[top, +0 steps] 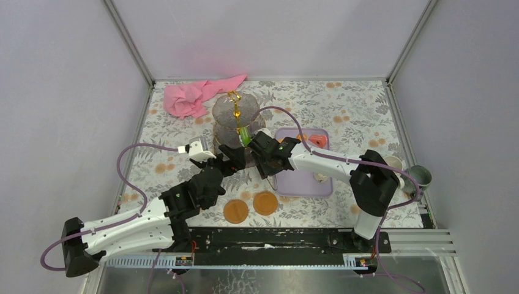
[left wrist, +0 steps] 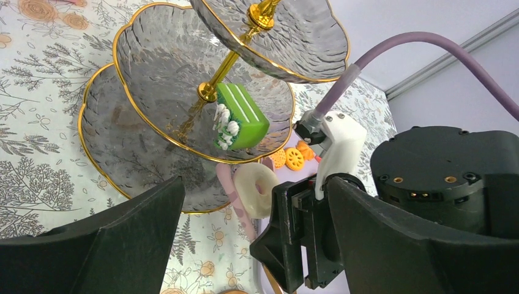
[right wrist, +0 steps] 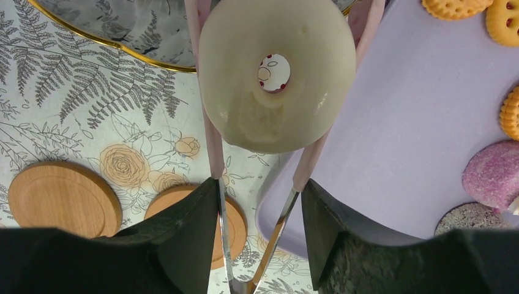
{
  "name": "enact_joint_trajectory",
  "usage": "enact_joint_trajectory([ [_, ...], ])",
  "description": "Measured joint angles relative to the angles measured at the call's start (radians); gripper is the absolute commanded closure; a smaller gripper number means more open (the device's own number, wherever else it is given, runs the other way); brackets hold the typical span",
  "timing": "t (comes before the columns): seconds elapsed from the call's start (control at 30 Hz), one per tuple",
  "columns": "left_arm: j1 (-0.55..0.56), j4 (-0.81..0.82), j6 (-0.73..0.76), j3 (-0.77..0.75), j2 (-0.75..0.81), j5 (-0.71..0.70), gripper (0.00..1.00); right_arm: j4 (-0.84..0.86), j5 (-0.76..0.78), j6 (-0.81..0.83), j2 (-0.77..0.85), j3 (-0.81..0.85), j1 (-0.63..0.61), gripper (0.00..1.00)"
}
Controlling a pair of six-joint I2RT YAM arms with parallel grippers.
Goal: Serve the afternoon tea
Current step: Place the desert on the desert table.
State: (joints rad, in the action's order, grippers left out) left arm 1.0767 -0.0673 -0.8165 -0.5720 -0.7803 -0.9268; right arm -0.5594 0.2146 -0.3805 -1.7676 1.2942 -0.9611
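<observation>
The three-tier glass stand [top: 235, 117] with its gold stem stands at the middle back; a green cake [left wrist: 240, 116] lies on its middle tier. My right gripper [top: 256, 147] is shut on pink tongs [right wrist: 211, 131], whose tips grip a cream doughnut [right wrist: 277, 73] held in the air beside the stand's lowest tier [right wrist: 122, 24]. The doughnut also shows in the left wrist view [left wrist: 257, 188]. My left gripper [left wrist: 256, 184] is open and empty, close to the stand's front. Orange biscuits [right wrist: 454, 6] and cupcakes [right wrist: 492, 174] lie on the lilac tray [right wrist: 392, 122]. A cream mug [top: 395, 164] and a grey-green mug [top: 420, 176] stand at the right.
Two round wooden coasters [top: 235, 211] [top: 265, 203] lie on the floral tablecloth in front of the arms. A pink cloth [top: 196, 95] is crumpled at the back left. The right arm reaches across the tray.
</observation>
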Motion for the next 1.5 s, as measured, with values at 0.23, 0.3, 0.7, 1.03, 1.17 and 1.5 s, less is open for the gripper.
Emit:
enact_joint_trajectory([
  [0.23, 0.000, 0.002, 0.006, 0.000, 0.006, -0.001, 0.06, 0.025, 0.002, 0.010, -0.039, 0.028, -0.002, 0.61],
  [0.3, -0.001, 0.002, 0.006, 0.000, 0.009, -0.001, 0.06, 0.027, 0.002, 0.010, -0.044, 0.029, -0.003, 0.61],
  [0.7, -0.003, 0.002, 0.005, 0.000, 0.013, -0.004, 0.06, -0.025, 0.014, 0.009, 0.060, -0.045, -0.012, 0.61],
  [1.03, -0.004, 0.004, 0.008, -0.004, 0.009, -0.020, 0.06, -0.129, 0.034, 0.010, 0.217, -0.032, -0.024, 0.61],
  [1.17, -0.004, 0.006, 0.011, -0.006, 0.003, -0.020, 0.06, -0.173, 0.043, 0.018, 0.222, 0.010, -0.025, 0.61],
  [1.5, -0.004, 0.010, 0.033, -0.026, -0.005, -0.020, 0.06, -0.222, 0.084, 0.052, 0.157, 0.190, -0.024, 0.61],
])
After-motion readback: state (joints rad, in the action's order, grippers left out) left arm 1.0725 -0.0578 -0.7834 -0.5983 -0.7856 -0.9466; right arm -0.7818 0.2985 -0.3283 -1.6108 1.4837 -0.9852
